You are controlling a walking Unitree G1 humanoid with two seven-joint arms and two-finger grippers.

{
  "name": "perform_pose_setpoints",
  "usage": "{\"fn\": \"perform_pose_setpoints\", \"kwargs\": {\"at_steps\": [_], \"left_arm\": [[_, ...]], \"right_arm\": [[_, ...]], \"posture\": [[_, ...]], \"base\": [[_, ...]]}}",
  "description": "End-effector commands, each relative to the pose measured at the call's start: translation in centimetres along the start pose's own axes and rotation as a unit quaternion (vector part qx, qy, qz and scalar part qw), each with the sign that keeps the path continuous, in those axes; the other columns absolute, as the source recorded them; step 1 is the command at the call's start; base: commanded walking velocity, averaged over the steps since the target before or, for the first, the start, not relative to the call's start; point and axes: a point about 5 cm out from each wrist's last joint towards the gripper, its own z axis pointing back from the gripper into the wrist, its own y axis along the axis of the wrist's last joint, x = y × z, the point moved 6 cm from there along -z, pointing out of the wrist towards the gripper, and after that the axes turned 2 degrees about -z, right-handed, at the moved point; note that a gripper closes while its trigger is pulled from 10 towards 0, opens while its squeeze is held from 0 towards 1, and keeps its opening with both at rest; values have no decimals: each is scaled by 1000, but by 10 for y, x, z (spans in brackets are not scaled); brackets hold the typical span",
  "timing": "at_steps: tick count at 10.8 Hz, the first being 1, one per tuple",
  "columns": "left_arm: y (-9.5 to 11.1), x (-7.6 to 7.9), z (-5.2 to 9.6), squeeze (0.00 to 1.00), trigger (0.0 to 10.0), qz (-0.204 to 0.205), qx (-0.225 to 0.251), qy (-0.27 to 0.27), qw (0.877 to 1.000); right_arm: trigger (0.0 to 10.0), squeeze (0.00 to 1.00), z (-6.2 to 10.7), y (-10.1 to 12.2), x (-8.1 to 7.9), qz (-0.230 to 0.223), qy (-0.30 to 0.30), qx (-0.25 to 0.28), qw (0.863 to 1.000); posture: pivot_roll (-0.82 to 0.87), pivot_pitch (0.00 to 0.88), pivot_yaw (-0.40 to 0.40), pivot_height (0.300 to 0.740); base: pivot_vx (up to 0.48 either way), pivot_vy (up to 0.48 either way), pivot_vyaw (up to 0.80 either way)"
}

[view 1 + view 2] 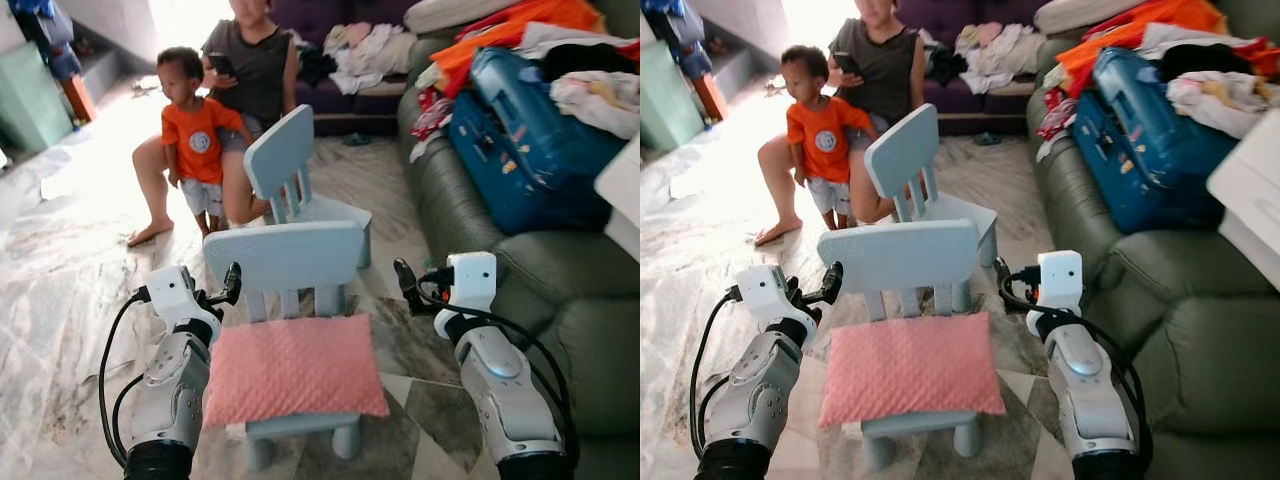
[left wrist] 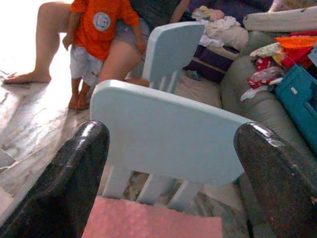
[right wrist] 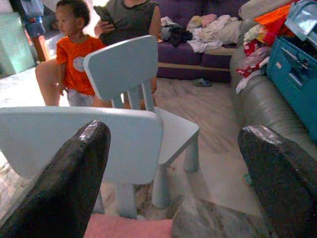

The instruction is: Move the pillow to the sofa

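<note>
The pink pillow lay flat on the seat of a small pale-blue chair, covering nearly the whole seat, between the two raised arms. The left gripper hung just beside the chair's backrest on its left edge, apart from the pillow, its fingers spread wide and holding nothing. The right gripper hovered off the backrest's right edge, fingers likewise parted and empty. Past both sets of fingertips stood a second pale-blue chair, its seat toward the first.

The floor was glossy marbled stone, brightly lit from the far left of the room. Beyond the fingers' reach to the right ran a grey-green sofa, loaded with a blue suitcase and heaped clothes. Farther ahead a child in an orange shirt stood barefoot beside a seated person holding a phone, with a purple couch of laundry behind them.
</note>
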Motion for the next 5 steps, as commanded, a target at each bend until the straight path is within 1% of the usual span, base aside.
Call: {"fn": "perform_pose_setpoints", "kwargs": {"at_steps": [1, 2, 5], "left_arm": [[6, -1, -1, 0, 10000, -5, 8, -1, 1000], [5, -1, 0, 0, 10000, -3, 7, 1, 1000], [4, -1, 0, 0, 10000, 0, 6, 2, 1000]], "right_arm": [[10000, 0, -1, 5, 0, 2, 2, 8, 1000], [10000, 0, -1, 5, 0, 2, 3, 8, 1000], [10000, 0, 0, 4, 0, 2, 3, 7, 1000]], "posture": [[-116, 0, 13, 740], [-116, 0, 12, 740], [-116, 0, 11, 740]], "base": [[296, 0, 0], [266, 0, 0], [0, 0, 0]]}}
